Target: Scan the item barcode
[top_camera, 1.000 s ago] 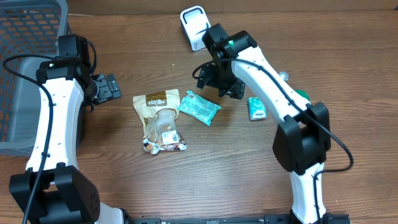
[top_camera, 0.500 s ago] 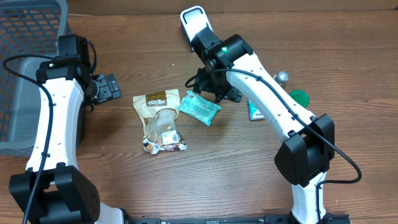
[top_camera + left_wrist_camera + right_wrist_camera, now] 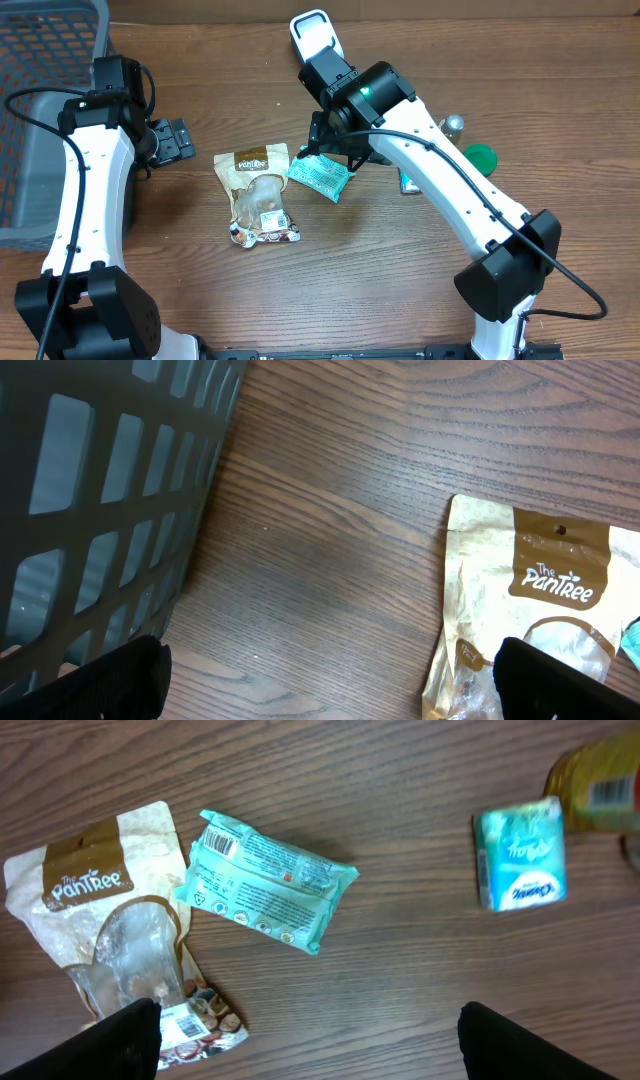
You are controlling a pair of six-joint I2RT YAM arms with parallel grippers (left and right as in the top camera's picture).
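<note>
Nearest the front edge of the table (image 3: 340, 290): tan Pantree pouch (image 3: 258, 195), lying flat, label up, window end towards the front.

Just beside it on the right: teal packet (image 3: 265, 880), flat and skewed. One corner is close to the pouch's top edge. A small barcode at the corner nearest the pouch faces up.

Right gripper (image 3: 315, 1045) hangs over the packet's far edge. Jaws spread wide, nothing between them, packet not held.

Further right, partly under the right arm: small teal tissue pack (image 3: 518, 855), flat, well apart from the packet. Beyond it are a green lid (image 3: 480, 157) and a bottle with a silver cap (image 3: 453, 125); bottle body blurred in the wrist view.

Left side: left gripper (image 3: 175, 140) between the pouch and the grey basket (image 3: 100, 510). Fingers fully apart, empty, touching neither.

Far edge, centre: white scanner (image 3: 315, 35), clear of all items, right arm's wrist just in front of it.
</note>
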